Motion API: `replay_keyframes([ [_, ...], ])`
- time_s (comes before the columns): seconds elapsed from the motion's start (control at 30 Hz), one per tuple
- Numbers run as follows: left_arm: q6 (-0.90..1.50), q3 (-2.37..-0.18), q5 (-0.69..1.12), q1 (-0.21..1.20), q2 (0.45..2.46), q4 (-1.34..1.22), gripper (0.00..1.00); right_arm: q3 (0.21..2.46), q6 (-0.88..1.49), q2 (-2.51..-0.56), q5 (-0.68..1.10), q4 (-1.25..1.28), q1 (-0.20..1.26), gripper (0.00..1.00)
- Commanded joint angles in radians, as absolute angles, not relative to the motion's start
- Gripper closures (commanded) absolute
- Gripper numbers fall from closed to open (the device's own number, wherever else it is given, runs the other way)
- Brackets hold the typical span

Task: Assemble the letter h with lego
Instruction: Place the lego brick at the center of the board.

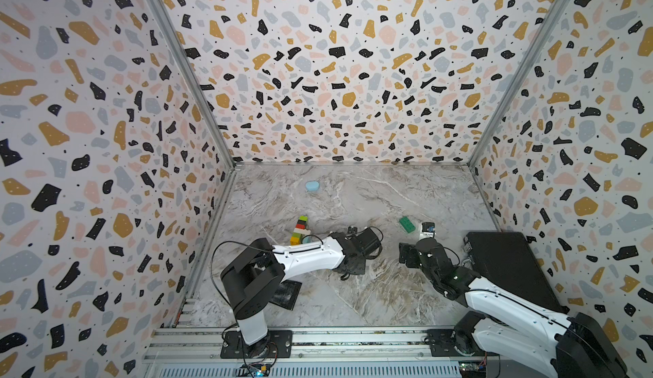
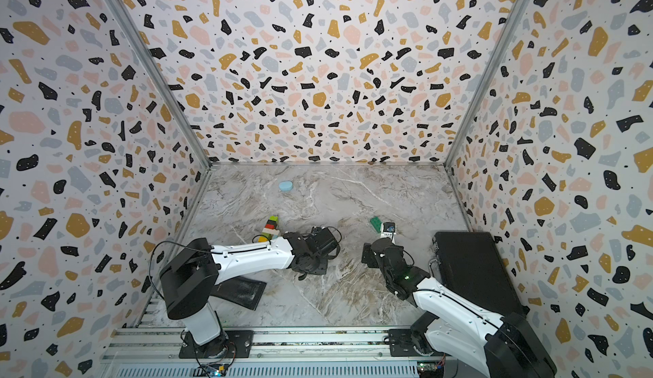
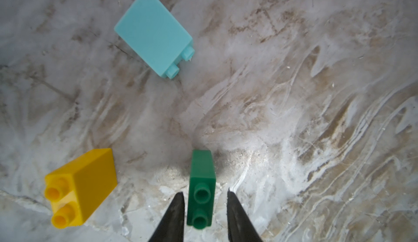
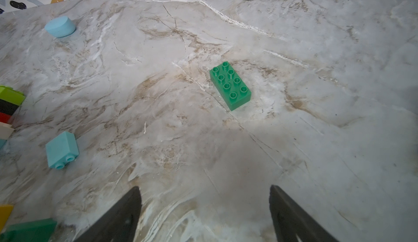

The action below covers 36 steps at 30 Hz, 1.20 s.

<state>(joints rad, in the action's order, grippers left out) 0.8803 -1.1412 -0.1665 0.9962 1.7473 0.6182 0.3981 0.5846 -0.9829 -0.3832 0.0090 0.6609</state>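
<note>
Left fingers (image 3: 176, 216) parted around dark green brick (image 3: 201, 179), lengthwise between them, studs toward wrist; right fingers (image 4: 122, 216) spread.

I'm looking into a booth whose three walls (image 1: 318, 58) are wearing terrazzo-print paper with tan, pink, grey and black flecks. Aluminium posts (image 1: 182, 62) are framing the corners, and soft, even light is falling on the grey-brown marbled worktop (image 1: 371, 189).

Brick stack (image 1: 300, 231) left, eight-stud brick (image 1: 407, 224) right, lump (image 1: 312, 186) behind both.
</note>
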Motion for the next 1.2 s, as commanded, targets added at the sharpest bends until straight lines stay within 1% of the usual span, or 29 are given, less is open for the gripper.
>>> replay_keyframes([
  [0.0,0.902,-1.141,-0.188,1.003,1.764,0.623,0.67,0.428,0.587,-0.98,-0.401,-0.02,0.657,0.1],
  [0.3,0.919,-1.131,-0.173,1.003,1.759,0.612,0.68,0.427,0.588,-0.982,-0.391,-0.018,0.653,0.1],
  [0.53,0.942,-1.127,-0.171,1.003,1.768,0.61,0.73,0.426,0.584,-0.988,-0.382,-0.014,0.653,0.1],
  [0.7,0.943,-1.132,-0.178,1.003,1.762,0.621,0.72,0.429,0.581,-0.998,-0.374,-0.01,0.652,0.1],
  [0.83,0.935,-1.151,-0.192,1.003,1.735,0.656,0.67,0.433,0.58,-1.009,-0.369,-0.011,0.653,0.1],
  [0.9,0.928,-1.167,-0.199,1.003,1.704,0.693,0.62,0.437,0.581,-1.013,-0.378,-0.016,0.652,0.1],
  [0.93,0.923,-1.177,-0.2,1.006,1.679,0.714,0.56,0.439,0.584,-1.014,-0.39,-0.025,0.652,0.09],
  [1.0,0.915,-1.193,-0.206,1.015,1.62,0.758,0.49,0.446,0.6,-1.011,-0.428,-0.069,0.65,0.08],
  [1.07,0.899,-1.208,-0.207,1.025,1.545,0.805,0.41,0.446,0.616,-1.004,-0.454,-0.09,0.642,0.06],
  [1.17,0.804,-1.24,-0.202,1.026,1.421,0.889,0.14,0.448,0.646,-0.996,-0.49,-0.132,0.625,0.03],
])
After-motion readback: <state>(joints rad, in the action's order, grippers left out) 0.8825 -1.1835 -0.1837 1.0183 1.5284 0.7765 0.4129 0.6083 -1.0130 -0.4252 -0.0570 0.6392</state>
